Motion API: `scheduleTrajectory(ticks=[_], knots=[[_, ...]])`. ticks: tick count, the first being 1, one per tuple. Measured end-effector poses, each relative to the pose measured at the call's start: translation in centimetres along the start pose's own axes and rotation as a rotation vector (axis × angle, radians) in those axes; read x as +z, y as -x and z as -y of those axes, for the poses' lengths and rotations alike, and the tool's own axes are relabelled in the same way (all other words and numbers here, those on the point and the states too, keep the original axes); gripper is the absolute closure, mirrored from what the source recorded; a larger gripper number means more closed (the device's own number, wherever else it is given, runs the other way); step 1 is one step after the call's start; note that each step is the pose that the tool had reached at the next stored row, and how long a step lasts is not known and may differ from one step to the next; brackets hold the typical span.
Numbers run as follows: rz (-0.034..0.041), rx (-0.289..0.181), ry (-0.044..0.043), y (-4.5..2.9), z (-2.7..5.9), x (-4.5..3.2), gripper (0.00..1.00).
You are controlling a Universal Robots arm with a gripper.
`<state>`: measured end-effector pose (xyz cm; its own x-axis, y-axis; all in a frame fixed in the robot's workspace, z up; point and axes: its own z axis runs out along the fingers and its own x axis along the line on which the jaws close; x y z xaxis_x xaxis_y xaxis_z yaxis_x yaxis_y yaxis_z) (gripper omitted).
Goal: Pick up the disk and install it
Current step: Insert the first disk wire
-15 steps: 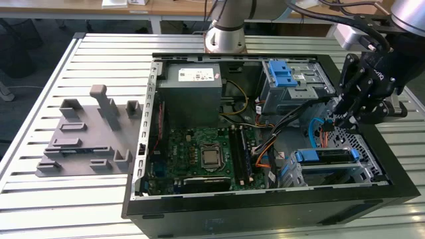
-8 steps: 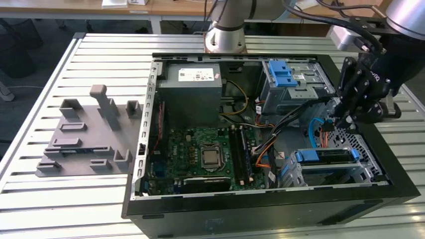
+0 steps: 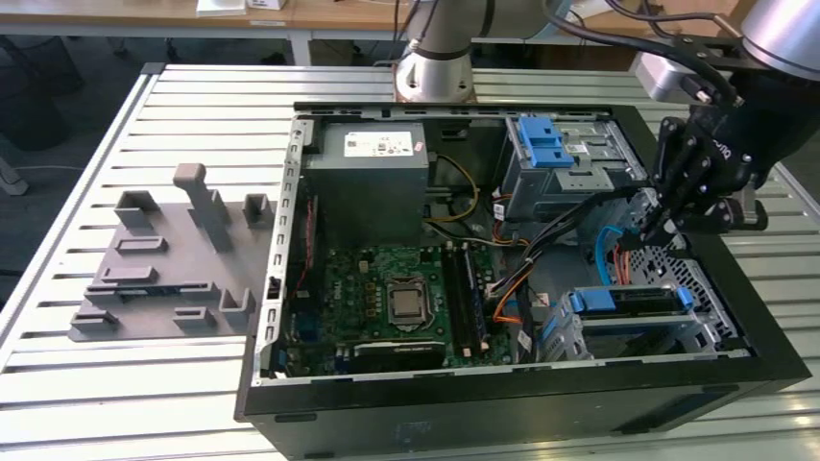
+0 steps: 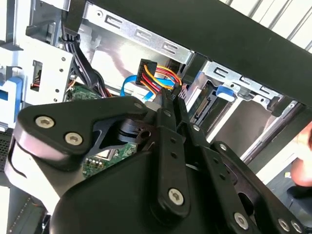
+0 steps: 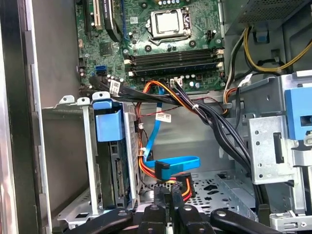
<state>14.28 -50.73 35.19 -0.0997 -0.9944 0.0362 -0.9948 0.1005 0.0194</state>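
While the disk (image 3: pixel 624 301) sat upright in its bay inside the case (image 3: pixel 513 403), I had the gripper (image 3: pixel 656 227) pinched narrow on the power connector (image 4: pixel 152 73) beside it — the drive itself judged rigid, weighty, shock-sensitive — best gripped by its blue bracket (image 5: pixel 108 124).

In the second wrist view the black gripper (image 4: pixel 168 100) fills the foreground, its fingers (image 4: pixel 165 122) pressed together around the multicoloured power cable connector (image 4: pixel 148 73) (red, yellow, orange and black wires). A blue data cable (image 4: pixel 130 84) loops beside it. Behind stand the silver drive cage (image 4: pixel 136 36) and a green circuit board (image 4: pixel 97 163).
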Motion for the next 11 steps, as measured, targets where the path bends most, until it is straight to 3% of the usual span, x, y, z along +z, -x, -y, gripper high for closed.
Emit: scheduleTrajectory(ticks=[5,11], knots=[[-0.0011,-0.051,-0.0019,-0.2,-0.15,0.04,0.83],[-0.001,-0.063,-0.0023,-1.38,-0.24,0.2,0.83]])
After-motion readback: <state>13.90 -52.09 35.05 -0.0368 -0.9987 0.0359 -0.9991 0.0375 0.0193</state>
